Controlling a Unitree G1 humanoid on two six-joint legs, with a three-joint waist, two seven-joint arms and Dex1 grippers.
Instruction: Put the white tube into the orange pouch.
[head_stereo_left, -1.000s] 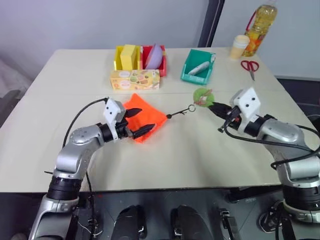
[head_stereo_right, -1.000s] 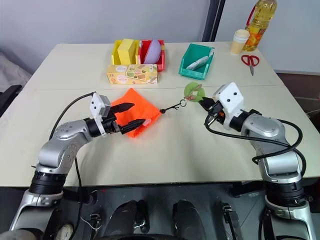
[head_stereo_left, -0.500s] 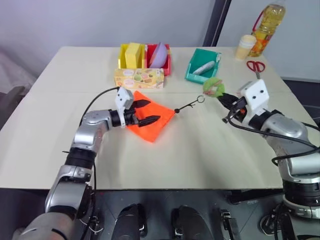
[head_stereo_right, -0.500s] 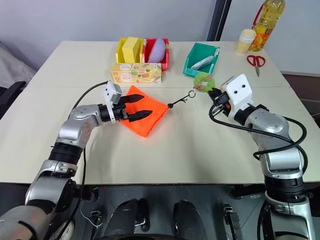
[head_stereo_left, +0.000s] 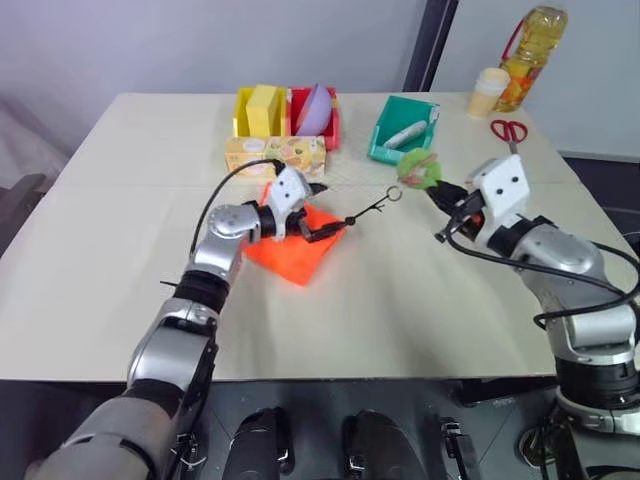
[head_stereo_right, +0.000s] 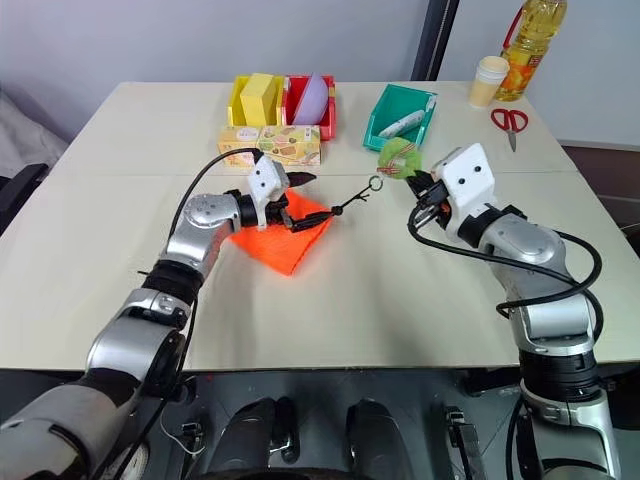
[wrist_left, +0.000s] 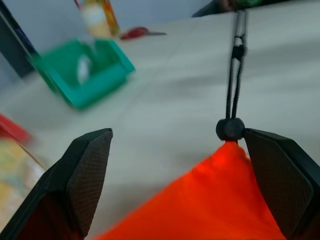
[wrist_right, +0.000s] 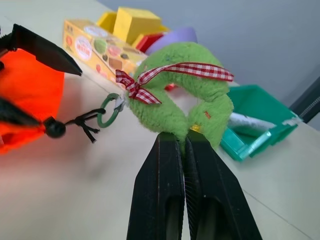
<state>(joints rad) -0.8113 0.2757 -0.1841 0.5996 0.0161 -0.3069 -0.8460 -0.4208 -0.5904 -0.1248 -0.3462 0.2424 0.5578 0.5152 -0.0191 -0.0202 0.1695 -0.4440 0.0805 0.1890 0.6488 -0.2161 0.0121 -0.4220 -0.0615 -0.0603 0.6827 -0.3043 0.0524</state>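
The left wrist view shows the left gripper (wrist_left: 175, 170) spread wide astride the cord corner of the orange pouch (wrist_left: 210, 205), one finger (wrist_left: 280, 180) touching the round cord stopper (wrist_left: 230, 129). The right wrist view shows the right gripper (wrist_right: 186, 145) clamped on the fuzzy green ring tag (wrist_right: 187, 95) with a checked bow. From the head views, the pouch's cord corner is held up off the table. The white tube (head_stereo_right: 405, 123) rests in the teal bin (head_stereo_right: 385, 135); yellow (head_stereo_right: 240, 105) and red bins (head_stereo_right: 325, 115), a printed box (head_stereo_right: 270, 146), scissors (head_stereo_right: 503, 121), cup (head_stereo_right: 489, 80) and oil bottle (head_stereo_right: 531, 45) stand behind.
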